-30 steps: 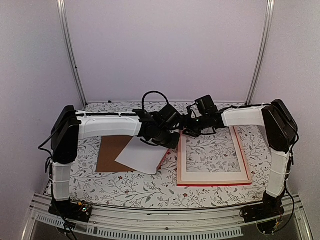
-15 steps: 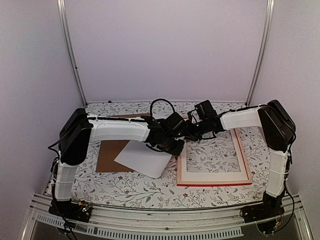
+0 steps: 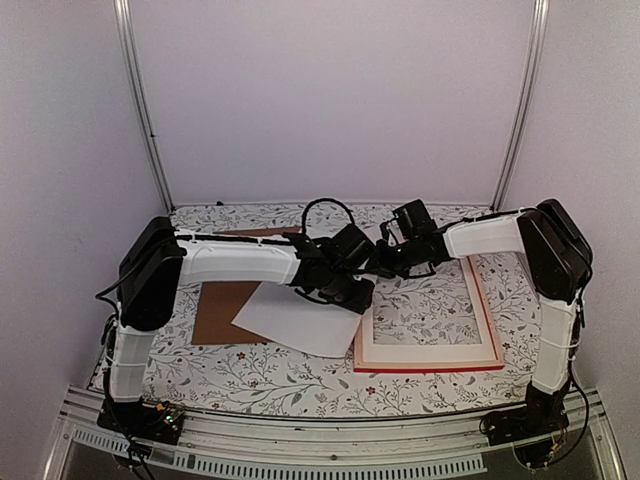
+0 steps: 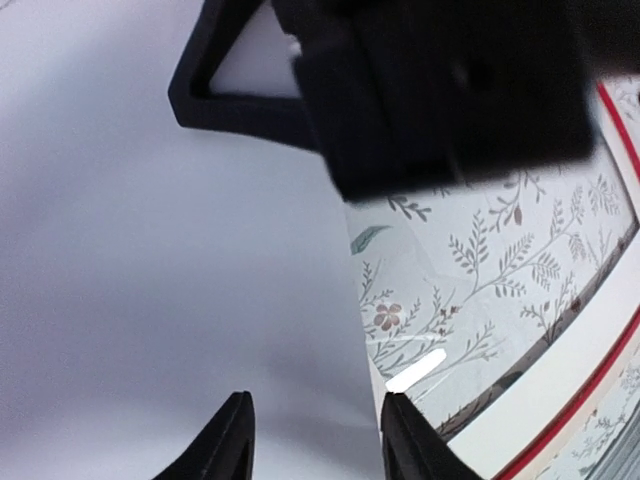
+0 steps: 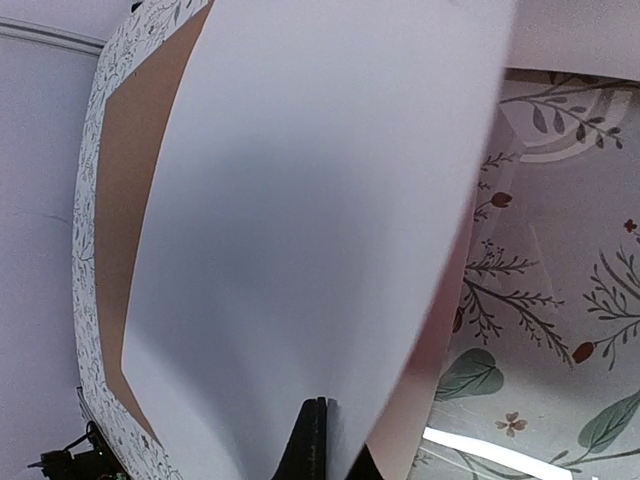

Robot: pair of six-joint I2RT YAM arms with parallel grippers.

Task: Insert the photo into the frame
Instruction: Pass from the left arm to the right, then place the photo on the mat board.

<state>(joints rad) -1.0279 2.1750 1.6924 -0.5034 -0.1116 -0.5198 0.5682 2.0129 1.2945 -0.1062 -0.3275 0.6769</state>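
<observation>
The photo point(image 3: 300, 320) shows its white back and slopes down to the left of the frame point(image 3: 430, 353), its right edge raised. The frame lies flat, with pale wood and a red edge. My right gripper point(image 3: 386, 260) is shut on the photo's upper right edge. In the right wrist view the jaws point(image 5: 316, 440) pinch the white sheet point(image 5: 300, 200), whose underside glows reddish. My left gripper point(image 3: 357, 294) hangs over the same edge. In the left wrist view its fingers point(image 4: 235, 440) stand apart above the photo point(image 4: 150, 280), with the frame's red edge point(image 4: 570, 410) to the right.
A plain brown backing board point(image 3: 220, 310) lies on the flowered tablecloth left of the photo, partly under it, and also shows in the right wrist view point(image 5: 130, 200). Both arms meet over the frame's upper left corner. White walls enclose the table.
My right gripper has shut on the photo's edge. My left gripper has opened and let go. The photo has shifted right toward the frame and lies flatter.
</observation>
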